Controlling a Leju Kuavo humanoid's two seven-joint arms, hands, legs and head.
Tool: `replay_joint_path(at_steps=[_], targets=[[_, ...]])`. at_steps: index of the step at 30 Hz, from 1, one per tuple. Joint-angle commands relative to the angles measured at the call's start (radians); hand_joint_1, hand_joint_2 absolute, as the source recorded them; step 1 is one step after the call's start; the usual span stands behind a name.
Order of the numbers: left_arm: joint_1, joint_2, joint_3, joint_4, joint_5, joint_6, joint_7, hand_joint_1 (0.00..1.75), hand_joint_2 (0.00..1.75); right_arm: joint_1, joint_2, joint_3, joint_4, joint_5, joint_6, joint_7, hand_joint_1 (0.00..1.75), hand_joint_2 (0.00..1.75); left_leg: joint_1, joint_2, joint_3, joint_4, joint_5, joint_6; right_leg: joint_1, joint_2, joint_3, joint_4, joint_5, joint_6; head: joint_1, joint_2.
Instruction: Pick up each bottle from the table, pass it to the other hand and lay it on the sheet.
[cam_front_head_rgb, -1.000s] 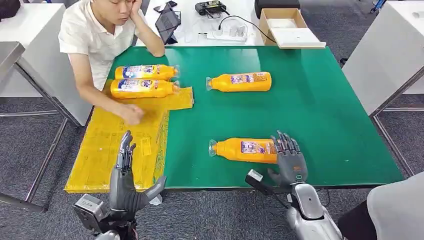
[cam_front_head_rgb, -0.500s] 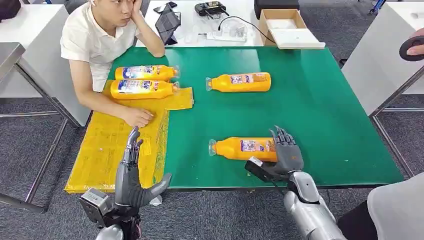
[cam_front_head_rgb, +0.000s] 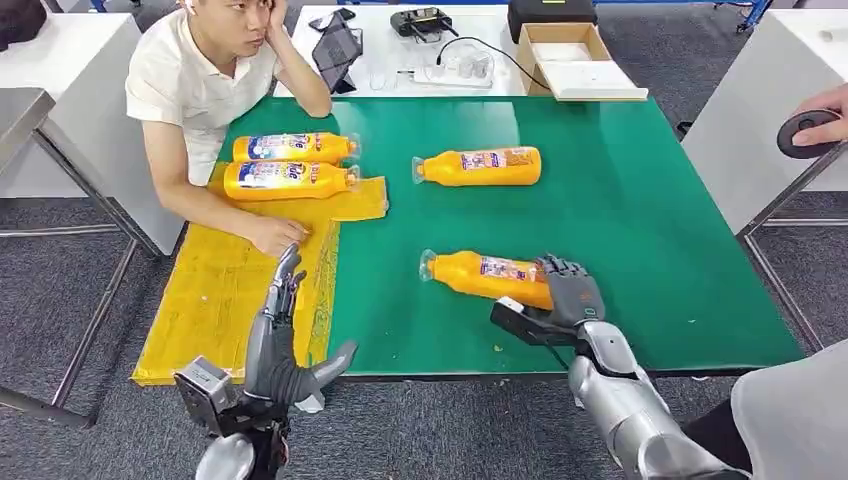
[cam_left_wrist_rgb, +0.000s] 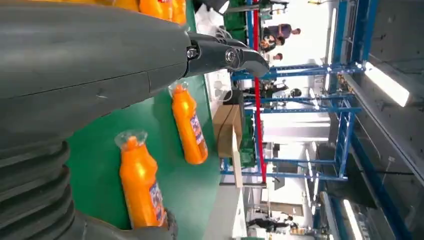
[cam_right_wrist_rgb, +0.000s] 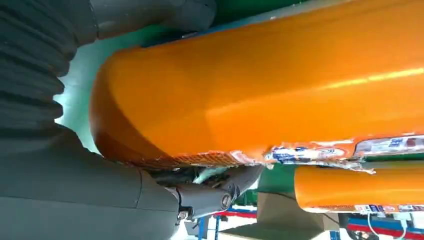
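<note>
Fingers of our right hand wrap the base of the near bottle, thumb beneath it.

That bottle lies tilted near the tabletop's front edge, cap toward the yellow sheet. Our left hand stands open and holds nothing, fingers straight, over the sheet's front part. A third bottle lies mid-table toward the far edge; two bottles lie on the sheet's far end beside a person's forearm.
</note>
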Motion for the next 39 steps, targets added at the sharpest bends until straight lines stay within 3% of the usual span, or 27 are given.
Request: replay_joint_path(at_steps=[1,2,12,16,18,20,27,28,34,39], targets=[[-0.054,0.037,-0.036,0.093,0.024,-0.013,0.002,0.00,1.75,0.021,0.032,-0.006,0.168,-0.053,0.081,-0.056,1.59,1.75,0.002,-0.002,0.001,-0.002,0.001,-0.002,0.002,-0.004,0.003,-0.003,0.001,-0.003,0.000,0.000],[-0.056,0.038,-0.038,0.094,0.026,-0.014,0.002,0.00,1.75,0.023,0.034,-0.015,0.169,-0.067,0.091,-0.065,1.66,1.75,0.001,-0.002,0.002,-0.002,0.001,-0.002,0.002,-0.004,0.003,-0.003,0.000,-0.002,0.000,0.000],[-0.062,0.040,-0.040,0.099,0.041,-0.020,0.000,0.00,1.75,0.033,0.046,-0.027,0.161,-0.101,0.097,-0.116,1.64,1.75,0.002,0.000,0.004,-0.002,0.001,-0.002,0.002,-0.001,0.003,-0.003,0.001,-0.002,0.000,0.000],[-0.026,0.013,0.000,0.080,0.112,0.002,0.038,0.00,1.75,0.077,0.096,-0.073,0.044,-0.239,0.030,-0.322,1.59,1.75,0.002,0.002,0.005,-0.001,0.000,-0.001,0.002,0.001,0.003,-0.002,0.002,-0.004,0.001,0.000],[-0.007,-0.005,0.023,0.072,0.165,0.029,0.069,0.00,1.75,0.133,0.126,-0.040,-0.104,-0.299,-0.001,-0.360,1.61,1.75,0.002,0.004,0.004,-0.002,0.000,-0.002,0.003,0.001,0.003,-0.003,0.003,-0.005,0.001,0.000],[-0.005,-0.003,0.020,0.070,0.167,0.030,0.069,0.00,1.75,0.152,0.127,-0.013,-0.158,-0.306,0.005,-0.322,1.61,1.75,0.003,0.006,0.003,-0.002,0.000,-0.003,0.003,0.003,0.001,-0.003,0.003,-0.005,0.001,0.000],[-0.007,-0.012,0.029,0.074,0.186,0.036,0.077,0.00,1.75,0.155,0.119,-0.009,-0.164,-0.340,-0.003,-0.354,1.66,1.75,0.002,0.003,-0.002,-0.001,0.001,-0.002,0.002,0.000,-0.002,-0.001,0.002,-0.004,0.000,0.000],[-0.003,-0.018,0.035,0.072,0.206,0.038,0.085,0.00,1.75,0.171,0.133,-0.010,-0.207,-0.389,-0.009,-0.414,1.66,1.75,0.003,0.002,-0.003,-0.001,0.001,-0.003,0.003,0.000,-0.003,-0.001,0.002,-0.005,0.000,0.000],[0.008,-0.028,0.015,0.080,0.264,0.047,0.089,0.00,1.75,0.320,0.140,0.122,-0.621,-0.512,-0.003,-0.397,1.69,1.75,0.001,0.003,-0.007,0.000,0.000,-0.002,0.001,0.002,-0.007,0.001,0.002,-0.004,0.000,0.000],[0.005,-0.020,-0.054,0.140,0.273,0.020,0.103,0.00,1.75,0.384,0.138,0.161,-0.765,-0.566,-0.029,-0.415,1.75,1.75,0.001,0.001,-0.009,-0.001,0.001,-0.002,0.001,0.000,-0.009,0.000,0.001,-0.004,0.000,0.000]])
